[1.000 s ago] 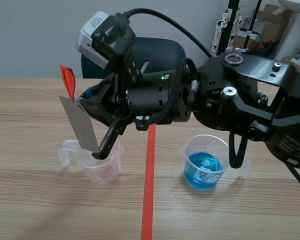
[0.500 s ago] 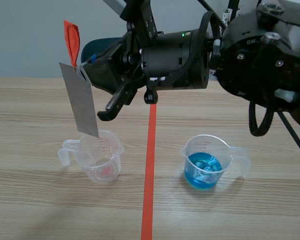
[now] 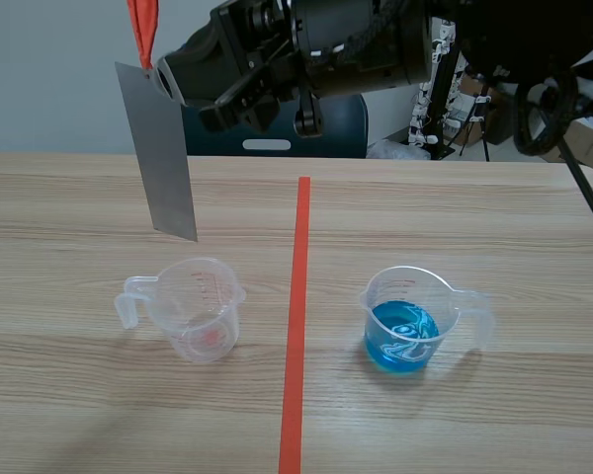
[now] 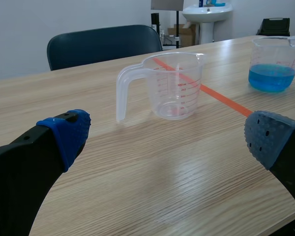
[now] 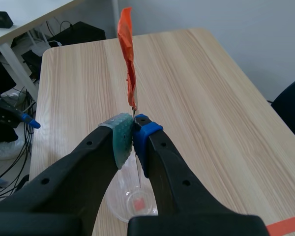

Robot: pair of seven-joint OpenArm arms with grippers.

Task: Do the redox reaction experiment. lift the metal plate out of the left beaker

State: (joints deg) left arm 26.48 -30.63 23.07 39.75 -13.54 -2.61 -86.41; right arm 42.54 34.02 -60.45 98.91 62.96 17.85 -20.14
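Grey metal plate (image 3: 158, 148) hanging clear above the left beaker (image 3: 200, 308), right pincer (image 5: 132, 133) clamping its top edge, left pincer (image 4: 169, 138) gaping wide over the bench (image 4: 137, 191).

Reads as a robotics lab or test room, not a home. Pale wood-grain worktop (image 3: 474, 197), marked down the middle with an orange-red tape line (image 3: 298, 296). Two graduated plastic vessels on it: a clear measuring beaker (image 3: 200, 306) and a beaker of blue liquid (image 3: 407, 316). Bare grey-white wall (image 3: 49, 89) behind; one dark blue chair (image 4: 103, 44) at the far edge. Past the worktop's far right corner, black stands (image 3: 437, 69) with clamped gear, and a cardboard box (image 4: 188, 33). White pedestal basin (image 4: 206, 10) near the wall. Off one end, a white desk (image 5: 19, 22), loose cables (image 5: 5, 115) on the floor below it
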